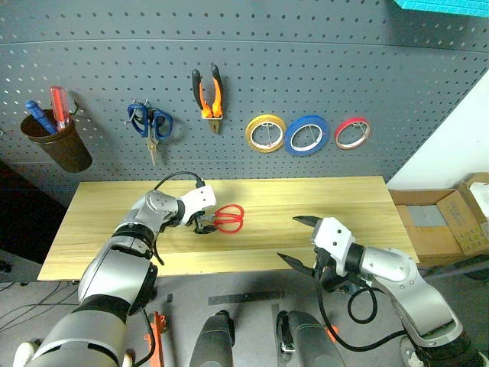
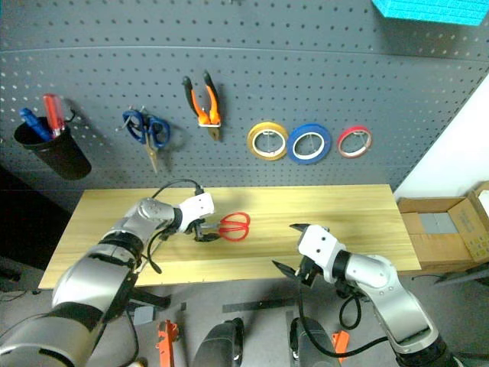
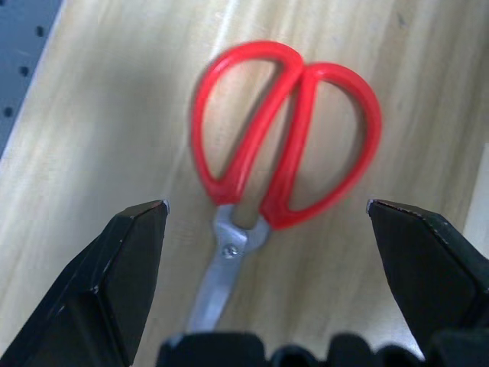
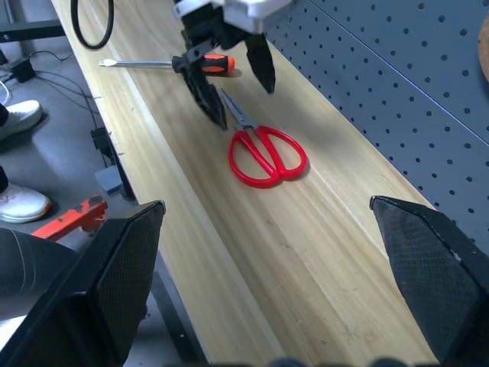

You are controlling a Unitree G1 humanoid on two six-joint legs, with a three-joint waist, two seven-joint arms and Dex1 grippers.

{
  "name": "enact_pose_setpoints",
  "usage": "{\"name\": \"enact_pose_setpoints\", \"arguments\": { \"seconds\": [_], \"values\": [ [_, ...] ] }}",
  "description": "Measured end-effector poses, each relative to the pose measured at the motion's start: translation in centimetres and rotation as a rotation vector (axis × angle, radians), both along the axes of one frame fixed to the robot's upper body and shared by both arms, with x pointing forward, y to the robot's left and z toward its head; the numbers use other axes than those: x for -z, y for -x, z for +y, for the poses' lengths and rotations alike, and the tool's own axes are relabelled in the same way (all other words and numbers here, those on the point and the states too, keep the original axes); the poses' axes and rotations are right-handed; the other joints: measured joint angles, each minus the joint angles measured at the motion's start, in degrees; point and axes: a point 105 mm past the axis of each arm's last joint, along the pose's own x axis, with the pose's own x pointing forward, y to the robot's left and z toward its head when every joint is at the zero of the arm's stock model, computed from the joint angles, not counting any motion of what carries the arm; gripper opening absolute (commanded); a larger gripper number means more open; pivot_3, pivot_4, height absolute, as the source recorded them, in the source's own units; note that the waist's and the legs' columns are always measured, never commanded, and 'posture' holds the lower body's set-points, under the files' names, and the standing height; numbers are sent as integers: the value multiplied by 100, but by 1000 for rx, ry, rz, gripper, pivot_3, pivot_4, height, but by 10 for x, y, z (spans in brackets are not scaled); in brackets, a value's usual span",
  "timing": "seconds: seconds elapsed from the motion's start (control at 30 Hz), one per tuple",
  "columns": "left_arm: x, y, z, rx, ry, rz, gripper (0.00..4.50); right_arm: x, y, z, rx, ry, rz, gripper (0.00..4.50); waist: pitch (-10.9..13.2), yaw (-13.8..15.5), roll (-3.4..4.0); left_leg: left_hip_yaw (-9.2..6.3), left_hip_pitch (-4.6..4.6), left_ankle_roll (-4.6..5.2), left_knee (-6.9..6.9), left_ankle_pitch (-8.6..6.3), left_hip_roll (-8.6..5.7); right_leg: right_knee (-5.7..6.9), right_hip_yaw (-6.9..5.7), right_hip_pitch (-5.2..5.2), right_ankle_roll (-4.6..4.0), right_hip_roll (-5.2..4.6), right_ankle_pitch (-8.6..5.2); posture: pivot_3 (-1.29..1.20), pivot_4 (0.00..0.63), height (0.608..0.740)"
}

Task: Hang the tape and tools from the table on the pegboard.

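My left arm reaches from the lower left toward frame centre, wrist bent down, and my left pincer (image 1: 203,225) hangs low over the table (image 1: 107,229) with its fingers spread wide apart, straddling the blades of the red-handled scissors (image 1: 228,218), which lie flat at mid-table. A small screwdriver (image 4: 164,63) lies on the wood just beyond that pincer. Up on the pegboard (image 1: 321,69), the pliers (image 1: 208,95) and blue tape (image 1: 307,135) hang already. Lower right, my right pincer (image 1: 300,240) hovers at the table's front edge, fingers wide apart, holding nothing.
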Motion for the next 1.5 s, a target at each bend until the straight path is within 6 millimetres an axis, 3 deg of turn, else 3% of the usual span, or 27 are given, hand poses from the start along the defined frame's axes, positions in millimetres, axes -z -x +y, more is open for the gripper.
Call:
{"name": "enact_pose_setpoints", "arguments": {
  "seconds": [0.47,0.83,1.1,1.5],
  "values": [
    [5,-4,-13,83,-101,-90,4484,0,-1,0,6,-9,11,4500,67,-1,-10,-1,-7,10,37,-7,4,8,5,5,5,-10,3,-86,273,740],
    [-21,-19,-14,51,-77,-179,4484,1,-1,-1,24,-13,13,4500,108,-6,-9,-1,-11,12,38,-9,3,8,2,3,6,-10,3,-80,277,740],
    [-7,-13,-15,98,-139,-165,4484,0,-1,0,22,-18,10,4500,160,-9,-11,2,-13,11,42,-9,47,7,5,2,5,-15,4,-86,303,740],
    [-7,-13,-14,96,-151,-176,4484,-4,1,2,10,-21,1,4500,271,-9,-7,6,-15,7,42,-13,57,5,2,-1,4,-9,3,-75,312,740]
  ]
}}
